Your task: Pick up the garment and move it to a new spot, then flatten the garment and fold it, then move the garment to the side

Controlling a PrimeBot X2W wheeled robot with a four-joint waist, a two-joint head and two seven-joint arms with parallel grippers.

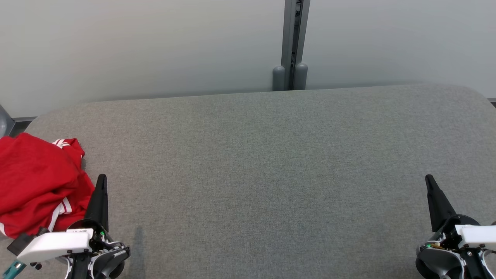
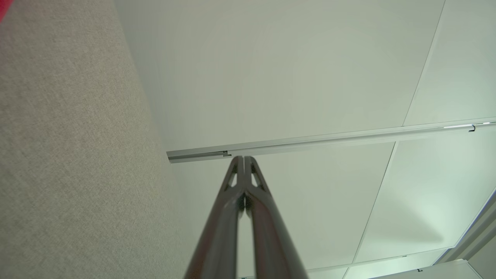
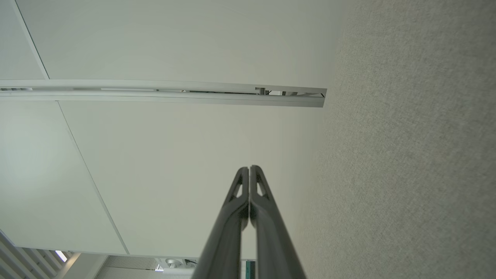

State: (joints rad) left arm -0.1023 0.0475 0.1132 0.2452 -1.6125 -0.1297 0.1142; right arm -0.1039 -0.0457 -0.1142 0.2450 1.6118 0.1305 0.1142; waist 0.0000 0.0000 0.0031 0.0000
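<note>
A crumpled red garment with white stripes lies bunched at the left edge of the grey fabric surface. My left gripper stands just to the garment's right, shut and empty, its tip beside the cloth. In the left wrist view the left gripper shows its two dark fingers pressed together, and a sliver of the red garment sits in the top left corner. My right gripper rests at the lower right, far from the garment, and is shut too; the right wrist view shows the right gripper with fingers touching.
A pale wall runs behind the surface, with a grey vertical post at its far edge. The grey surface stretches wide between my two arms.
</note>
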